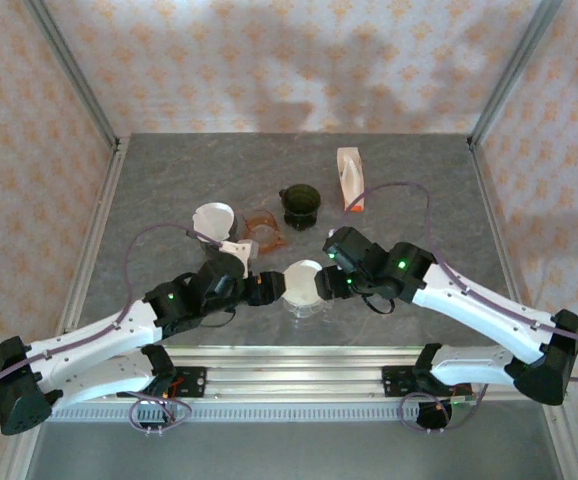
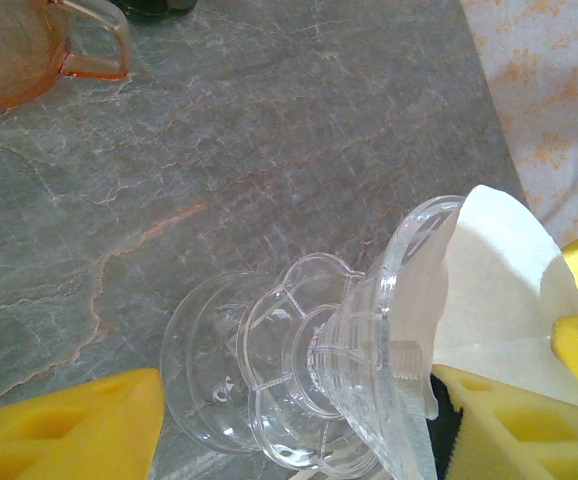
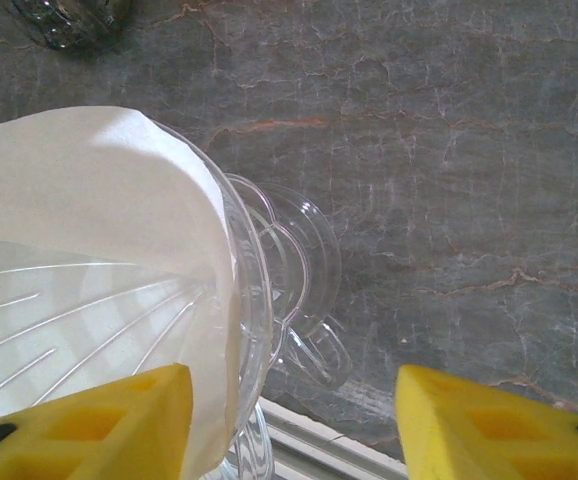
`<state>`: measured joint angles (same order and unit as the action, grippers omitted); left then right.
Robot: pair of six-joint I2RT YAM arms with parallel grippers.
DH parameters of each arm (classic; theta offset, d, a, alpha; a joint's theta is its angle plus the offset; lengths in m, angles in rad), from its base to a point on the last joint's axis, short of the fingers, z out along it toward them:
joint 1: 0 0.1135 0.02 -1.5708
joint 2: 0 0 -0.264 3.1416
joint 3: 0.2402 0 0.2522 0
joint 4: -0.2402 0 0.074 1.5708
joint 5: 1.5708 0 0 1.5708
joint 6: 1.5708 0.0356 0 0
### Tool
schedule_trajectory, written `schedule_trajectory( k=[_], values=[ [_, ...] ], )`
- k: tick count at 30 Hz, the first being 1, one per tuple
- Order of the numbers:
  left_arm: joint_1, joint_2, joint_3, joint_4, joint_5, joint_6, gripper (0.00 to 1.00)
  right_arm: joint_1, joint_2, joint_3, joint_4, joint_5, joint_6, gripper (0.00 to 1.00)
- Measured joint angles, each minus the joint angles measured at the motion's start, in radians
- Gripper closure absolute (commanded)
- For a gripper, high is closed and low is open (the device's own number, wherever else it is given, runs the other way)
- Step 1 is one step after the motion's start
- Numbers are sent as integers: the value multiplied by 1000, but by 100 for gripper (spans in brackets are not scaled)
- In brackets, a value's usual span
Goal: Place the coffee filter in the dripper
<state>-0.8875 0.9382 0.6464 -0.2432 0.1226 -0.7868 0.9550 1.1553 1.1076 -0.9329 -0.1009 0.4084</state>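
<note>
The coffee filter [image 1: 302, 278] is sitting inside the clear dripper [image 2: 299, 370], its white paper lining the bowl and rising a little past the rim on one side. The dripper is resting near the front middle of the grey marbled table [image 1: 419, 180], directly between the two arms. The left gripper [image 1: 275, 288] is reaching in from the left. Its yellow fingers [image 2: 69, 430] are standing wide apart with the dripper lying across the gap, the ringed base beside one finger and the paper-lined rim beside the other. I cannot tell whether those pads are pressing on the glass or only framing it. The right gripper [image 1: 324, 283] is coming in from the right and looking down into the mouth of the dripper. Its fingers [image 3: 499, 425] are spread wide. One is overlapping the edge of the filter and the other is hanging over bare table well clear of the dripper, so this claw is gripping nothing. Farther back, a white cone-shaped piece [image 1: 214, 217] is standing to the left, with an amber glass dripper [image 1: 265, 232] just beside it and a dark green one [image 1: 299, 203] to the right of that. A tall white and orange packet [image 1: 350, 180] is standing farther right again.
</note>
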Motion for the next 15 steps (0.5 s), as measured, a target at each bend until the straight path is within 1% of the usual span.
schedule_trajectory(
  k=[3, 8, 10, 15],
  values=[
    [0, 0, 0, 0, 0, 0, 28, 0, -26, 0, 0, 4, 0, 39],
    [0, -23, -2, 2, 2, -8, 15, 0, -97, -9, 15, 5, 0, 38],
    [0, -53, -2, 3, 1, -9, 13, 0, -136, -33, 29, 5, 1, 38],
    [0, -152, -2, -5, -12, -18, 13, 0, -254, -132, 45, 8, 26, 39]
  ],
)
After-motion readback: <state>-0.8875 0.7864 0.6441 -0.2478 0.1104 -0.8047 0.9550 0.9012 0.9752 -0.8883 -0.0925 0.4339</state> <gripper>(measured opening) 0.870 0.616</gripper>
